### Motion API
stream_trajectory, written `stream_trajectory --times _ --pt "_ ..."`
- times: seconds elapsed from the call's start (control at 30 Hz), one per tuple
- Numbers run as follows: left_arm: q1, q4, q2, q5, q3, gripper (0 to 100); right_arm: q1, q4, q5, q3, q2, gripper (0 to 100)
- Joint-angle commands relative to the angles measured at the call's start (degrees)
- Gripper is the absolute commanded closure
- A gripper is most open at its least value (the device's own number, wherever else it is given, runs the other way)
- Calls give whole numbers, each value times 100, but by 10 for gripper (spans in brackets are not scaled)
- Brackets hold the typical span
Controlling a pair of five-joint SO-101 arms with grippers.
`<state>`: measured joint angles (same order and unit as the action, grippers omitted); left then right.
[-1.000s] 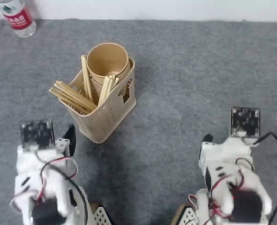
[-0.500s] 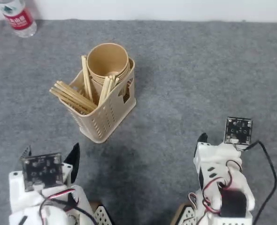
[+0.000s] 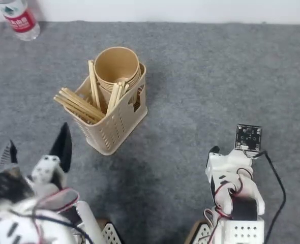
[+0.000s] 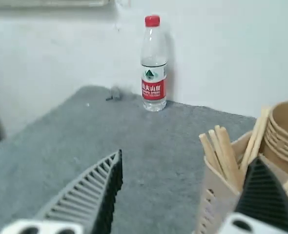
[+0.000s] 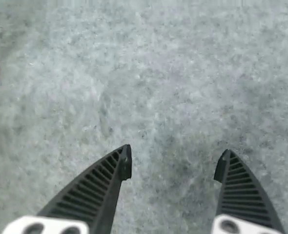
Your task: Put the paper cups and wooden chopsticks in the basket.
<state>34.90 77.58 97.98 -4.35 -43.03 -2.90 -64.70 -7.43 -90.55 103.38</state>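
**Basket loaded; both arms at the near edge**

Basket (image 3: 114, 119): cream plastic with perforated walls. It stands upright, left of the surface's (image 3: 216, 76) centre and turned at an angle to its edges.

Paper cups (image 3: 117, 65): tan, nested in one stack, mouths up. They sit in the basket's far end, with the top rim above the basket wall.

Wooden chopsticks (image 3: 80, 104): pale. One bundle leans out over the basket's left rim. A few more stand steeper, against the cup stack.

Surface: grey felt-like cover whose far edge meets a white wall. A water bottle (image 3: 19, 18) with a red label stands at the far left corner, well apart from the basket. A broad stretch of grey cover lies between the basket and the right edge, and a narrower strip between the basket and the far edge.

Left fingers (image 3: 63, 145): at the near left corner, spread wide with nothing between them. One tip is near the basket's near-left wall, not touching. In the left wrist view they point toward the far edge.

Right fingers (image 5: 105, 190): apart, over grey cover. The right arm (image 3: 236, 183) sits at the near edge, right of centre, well apart from the basket.
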Motion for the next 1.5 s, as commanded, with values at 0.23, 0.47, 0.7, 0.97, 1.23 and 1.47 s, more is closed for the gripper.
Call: stream_trajectory --times 0.23,0.47,0.7,0.97,1.23,1.47 --pt "-1090 2295 -4501 -1037 3029 677 66 66 -44 -9 57 723" --pt "-1134 2303 -5459 -1169 3310 728 66 119 -44 -97 57 723" --pt "-1398 2286 -6286 -1591 3257 727 66 119 -44 -114 57 723" --pt "-2154 2031 -7059 -1978 3327 727 57 119 -44 -123 57 723" --pt "-2110 2207 -7569 -1960 3354 732 31 119 -44 -132 57 723" --pt "-2119 2127 -7947 -1943 3389 871 31 119 -44 -132 57 723"
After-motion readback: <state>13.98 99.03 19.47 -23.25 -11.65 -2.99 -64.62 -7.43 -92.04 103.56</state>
